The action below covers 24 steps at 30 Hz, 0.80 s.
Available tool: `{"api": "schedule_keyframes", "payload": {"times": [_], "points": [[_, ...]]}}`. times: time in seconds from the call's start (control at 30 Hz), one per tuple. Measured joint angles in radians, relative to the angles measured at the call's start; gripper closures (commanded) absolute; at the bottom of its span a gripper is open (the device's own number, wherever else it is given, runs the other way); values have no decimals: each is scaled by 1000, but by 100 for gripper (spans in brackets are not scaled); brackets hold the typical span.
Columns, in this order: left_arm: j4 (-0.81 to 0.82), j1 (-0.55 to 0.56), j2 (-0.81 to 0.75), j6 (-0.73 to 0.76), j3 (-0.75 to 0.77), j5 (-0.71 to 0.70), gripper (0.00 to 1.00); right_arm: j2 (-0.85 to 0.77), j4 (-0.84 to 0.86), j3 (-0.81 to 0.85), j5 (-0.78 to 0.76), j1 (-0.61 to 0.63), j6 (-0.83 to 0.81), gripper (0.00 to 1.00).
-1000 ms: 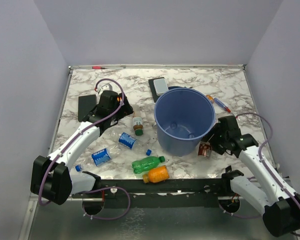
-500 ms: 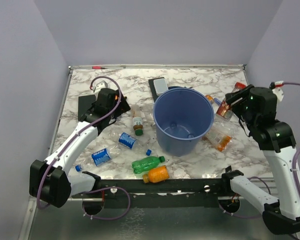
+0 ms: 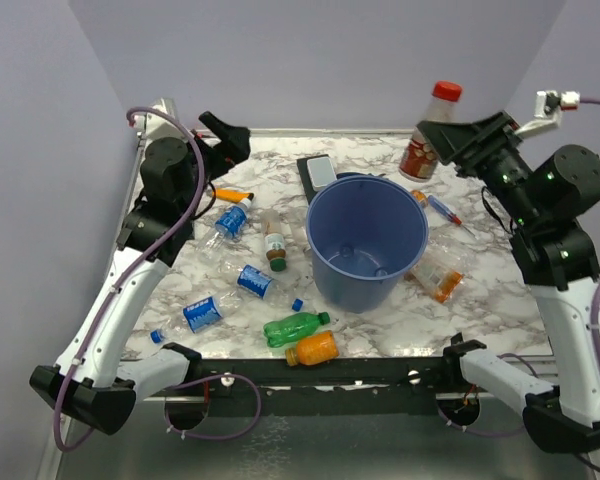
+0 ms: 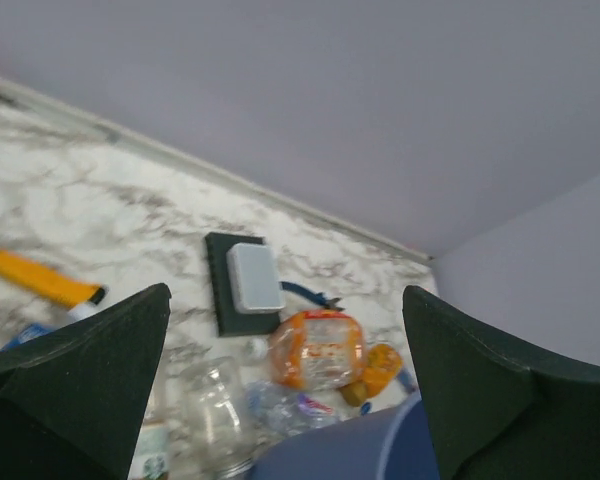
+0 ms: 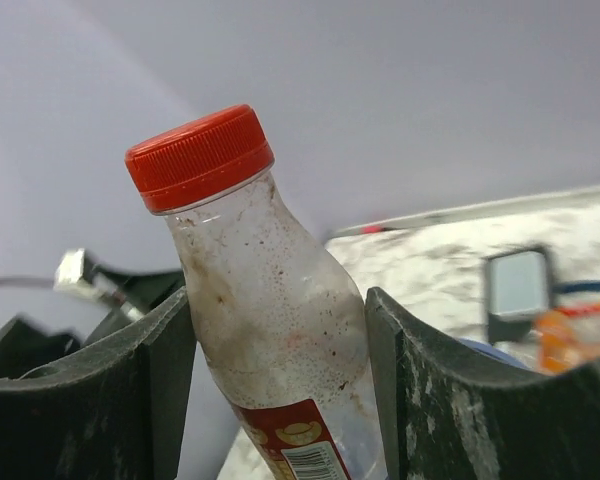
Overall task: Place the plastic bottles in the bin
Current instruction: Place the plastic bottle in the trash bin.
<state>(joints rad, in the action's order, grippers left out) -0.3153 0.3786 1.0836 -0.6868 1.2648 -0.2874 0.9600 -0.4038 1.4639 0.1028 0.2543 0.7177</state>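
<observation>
Bin (image 3: 365, 285): large blue bucket, upright on the marbled table (image 3: 480, 310), mouth upward. Right gripper (image 3: 443, 138): raised above and to the right-rear of the bin, jaws clamped on the body of a red-capped bottle (image 3: 427, 135). This bottle is clear with a red label and is held roughly upright, cap uppermost. Left gripper (image 3: 226, 140): raised well to the left-rear of the bin, jaws spread wide, holding nothing. Left of the bin, lying on the table: three clear blue-labelled bottles (image 3: 202, 311) and a small brown bottle (image 3: 274, 246). In front of the bin: green bottle (image 3: 295, 326) and orange bottle (image 3: 313, 349), just beside each other. Just right of the bin: clear orange-labelled bottle (image 3: 436, 276), on its side. Behind the bin: black rectangle (image 3: 308, 180) bearing a grey block. Left-rear of the bin: orange marker (image 3: 230, 195).
</observation>
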Motion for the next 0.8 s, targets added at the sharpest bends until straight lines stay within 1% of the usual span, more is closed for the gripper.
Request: {"api": "schedule_keyframes", "payload": {"times": [0.07,0.13,0.2,0.3,0.4,0.53,0.67,0.8], "points": [[67,-2,26,23,56,109,1,56,141,-3,177,2,30,99],[157,-2,65,42,107,267,1,109,256,-7,305,13,50,99],[238,2,95,53,131,405,1,154,314,-10,389,32,43,99],[360,18,122,66,133,584,1,171,360,-10,465,59,11,99],[507,41,119,84,99,717,1,160,424,-10,506,101,-31,99],[633,79,106,130,61,818,1,164,462,-8,512,209,-114,99],[692,105,117,155,61,896,1,200,466,2,506,293,-185,99],[722,146,150,164,57,956,1,222,465,1,489,324,-223,100]]}}
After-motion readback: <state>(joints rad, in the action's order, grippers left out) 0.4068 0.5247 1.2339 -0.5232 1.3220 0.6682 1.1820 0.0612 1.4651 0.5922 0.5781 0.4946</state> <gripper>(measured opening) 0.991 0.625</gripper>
